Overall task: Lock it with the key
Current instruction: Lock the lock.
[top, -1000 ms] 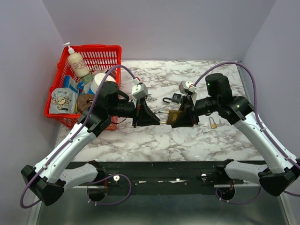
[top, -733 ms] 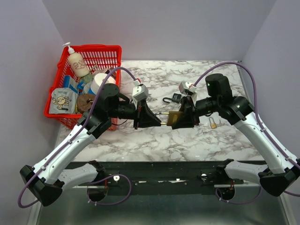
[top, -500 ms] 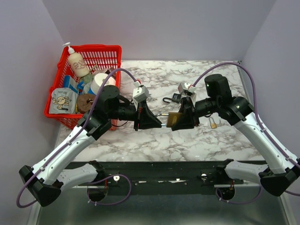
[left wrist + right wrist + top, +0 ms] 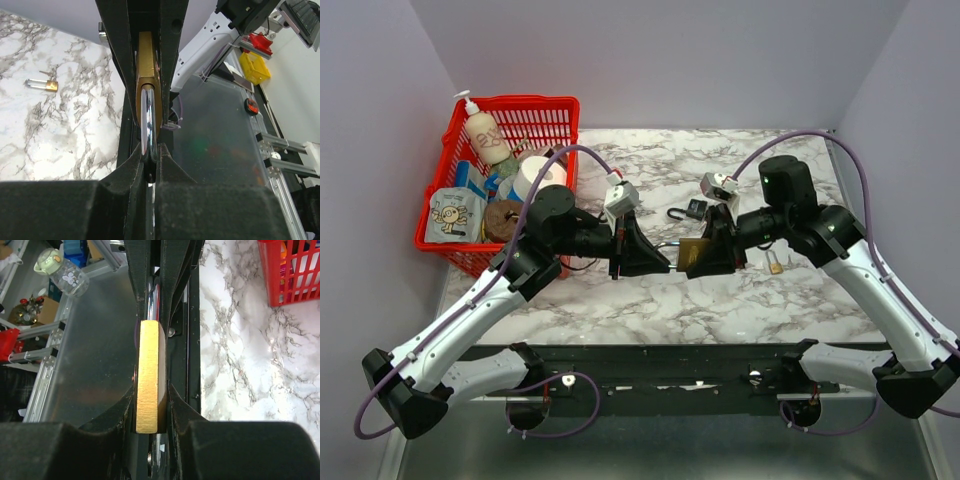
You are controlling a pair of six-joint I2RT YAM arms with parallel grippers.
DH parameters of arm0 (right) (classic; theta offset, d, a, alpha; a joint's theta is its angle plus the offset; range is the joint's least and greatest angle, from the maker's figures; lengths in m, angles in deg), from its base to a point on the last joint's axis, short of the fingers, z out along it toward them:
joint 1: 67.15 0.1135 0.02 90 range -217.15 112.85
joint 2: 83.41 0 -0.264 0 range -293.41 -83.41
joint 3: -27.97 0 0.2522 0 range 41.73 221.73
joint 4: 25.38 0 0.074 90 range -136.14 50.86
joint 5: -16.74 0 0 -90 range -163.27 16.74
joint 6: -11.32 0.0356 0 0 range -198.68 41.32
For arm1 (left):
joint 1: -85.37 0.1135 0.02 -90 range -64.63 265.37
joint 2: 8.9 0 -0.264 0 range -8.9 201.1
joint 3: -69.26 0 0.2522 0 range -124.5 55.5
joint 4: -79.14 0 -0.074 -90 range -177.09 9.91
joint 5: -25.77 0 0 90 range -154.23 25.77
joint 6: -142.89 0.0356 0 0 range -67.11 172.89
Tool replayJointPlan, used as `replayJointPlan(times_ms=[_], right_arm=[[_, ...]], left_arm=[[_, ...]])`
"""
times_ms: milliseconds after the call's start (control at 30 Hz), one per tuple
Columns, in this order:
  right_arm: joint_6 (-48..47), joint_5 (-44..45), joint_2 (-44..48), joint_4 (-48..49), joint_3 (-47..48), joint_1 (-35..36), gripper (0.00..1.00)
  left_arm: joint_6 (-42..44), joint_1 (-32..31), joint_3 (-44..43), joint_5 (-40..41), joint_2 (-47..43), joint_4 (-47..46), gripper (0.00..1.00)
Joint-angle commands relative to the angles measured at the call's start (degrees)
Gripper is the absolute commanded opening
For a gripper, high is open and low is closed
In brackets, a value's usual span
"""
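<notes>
Now three padlocks — large padlock (image 4: 690,250): left tool (image 4: 665,262) pinches shackle (image 4: 146,120), right tool (image 4: 706,255) clamps body (image 4: 148,390); small padlock and black padlock on table (image 4: 650,300).

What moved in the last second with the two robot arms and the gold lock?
The left gripper slid slightly right, toward the brass padlock's body. It still pinches the shackle, and the right gripper still holds the padlock's body. The small padlock and red basket stayed put.
</notes>
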Motion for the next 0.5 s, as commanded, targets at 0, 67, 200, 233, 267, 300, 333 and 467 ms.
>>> replayJointPlan(times_ms=[0,67,200,233,267,300,333,467], right_arm=[[-1.0,-1.6,-3.1,14.9,2.6,5.5,0.01],[-2.3,-0.1,-2.1,11.8,1.2,5.5,0.01],[-4.2,2.9,0.0,8.6,-3.1,5.4,0.01],[-4.9,3.5,0.4,7.8,-3.9,5.4,0.01],[-5.3,4.3,0.7,7.3,-4.7,5.4,0.01],[-5.6,4.5,0.7,7.1,-5.8,5.4,0.01],[-6.0,4.8,0.6,6.3,-6.1,5.4,0.01],[-6.6,5.3,-0.9,4.9,-5.6,5.4,0.01]], left_arm=[[0.5,-4.3,0.3,3.7,5.6,-9.3,0.0],[3.9,-2.5,-0.6,3.6,4.8,-4.5,0.0],[15.1,0.5,-4.8,4.4,4.5,7.2,0.0],[17.4,0.7,-7.1,4.9,5.1,12.0,0.0],[21.9,0.9,-8.2,4.9,5.5,13.9,0.0],[23.5,1.0,-9.3,5.5,5.8,15.6,0.0],[23.5,1.0,-11.0,6.0,6.6,17.6,0.0],[27.6,1.0,-14.0,6.4,8.4,19.7,0.0]])
